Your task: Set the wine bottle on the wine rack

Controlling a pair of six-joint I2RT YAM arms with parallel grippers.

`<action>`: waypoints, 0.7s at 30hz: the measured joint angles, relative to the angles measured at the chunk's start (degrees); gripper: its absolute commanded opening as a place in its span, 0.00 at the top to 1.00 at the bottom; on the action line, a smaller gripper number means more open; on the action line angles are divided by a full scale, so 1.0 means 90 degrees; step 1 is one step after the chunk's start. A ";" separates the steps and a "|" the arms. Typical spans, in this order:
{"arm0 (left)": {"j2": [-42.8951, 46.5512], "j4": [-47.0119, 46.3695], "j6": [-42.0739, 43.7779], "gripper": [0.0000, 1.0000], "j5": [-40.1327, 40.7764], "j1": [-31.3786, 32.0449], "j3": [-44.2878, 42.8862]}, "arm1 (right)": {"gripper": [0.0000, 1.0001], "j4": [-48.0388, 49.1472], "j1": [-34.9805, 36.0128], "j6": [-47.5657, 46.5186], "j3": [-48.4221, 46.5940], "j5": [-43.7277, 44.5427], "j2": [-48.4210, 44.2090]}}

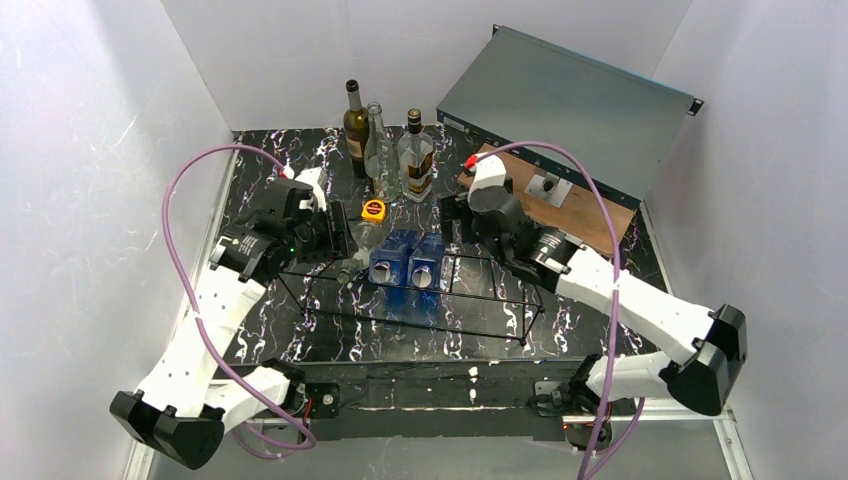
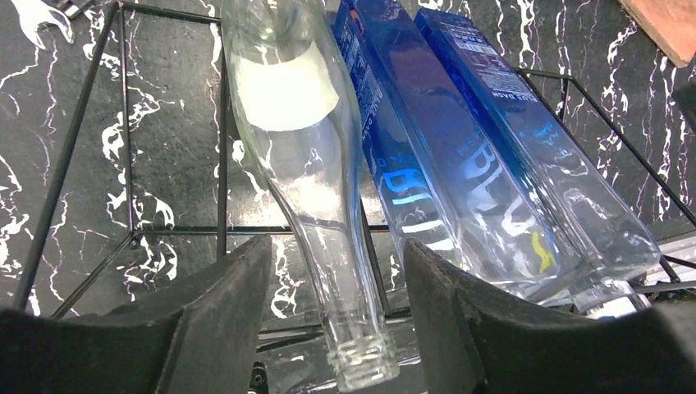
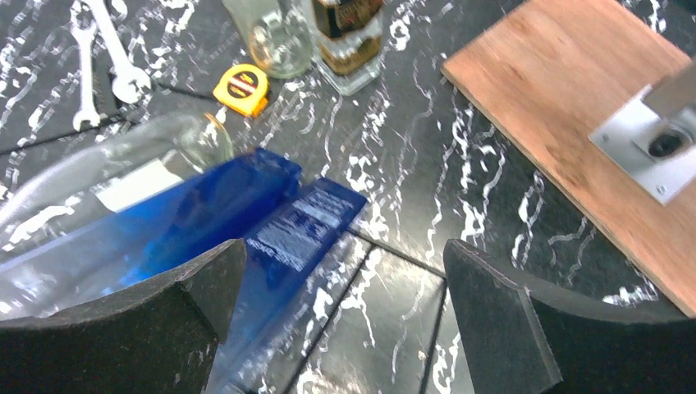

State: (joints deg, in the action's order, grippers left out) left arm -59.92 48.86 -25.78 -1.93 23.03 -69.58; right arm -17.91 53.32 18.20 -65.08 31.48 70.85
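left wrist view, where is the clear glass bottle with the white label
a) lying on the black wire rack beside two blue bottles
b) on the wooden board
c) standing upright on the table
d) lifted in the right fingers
a: the clear glass bottle lies on its side across the black wire rack, right beside two blue square glass bottles.

Shows white link covers and black joint housings on the left arm (image 1: pixel 215 310) and the right arm (image 1: pixel 640 300). Carries a mauve cable (image 1: pixel 166 205) looped along each, tipped with a red plug (image 1: pixel 470 158) near the wrist. Ends in matte black, wedge-shaped tool fingers (image 2: pixel 205 320); bears what may be a small green light (image 1: pixel 291 247) at the left wrist.
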 measured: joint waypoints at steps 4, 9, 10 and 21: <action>0.0117 0.0172 0.0187 0.28 0.0134 0.0000 -0.0219 | 0.00 0.0287 -0.0007 -0.0199 -0.0476 -0.0202 0.0469; 0.0415 0.0376 0.0418 0.12 0.0318 0.0000 -0.0474 | 0.00 0.0656 -0.0056 -0.0544 -0.1336 -0.0483 0.1268; 0.0491 0.0413 0.0449 0.11 0.0338 0.0000 -0.0525 | 0.00 0.0675 -0.0075 -0.0602 -0.1603 -0.0546 0.1477; 0.1741 0.0733 0.0578 0.04 0.0595 0.0000 -0.0658 | 0.00 0.0850 -0.0194 -0.0979 -0.4286 -0.0942 0.3398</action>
State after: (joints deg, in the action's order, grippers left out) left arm -44.25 55.46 -20.58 3.42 23.03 -75.50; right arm -10.26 51.57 9.39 -103.66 23.00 101.43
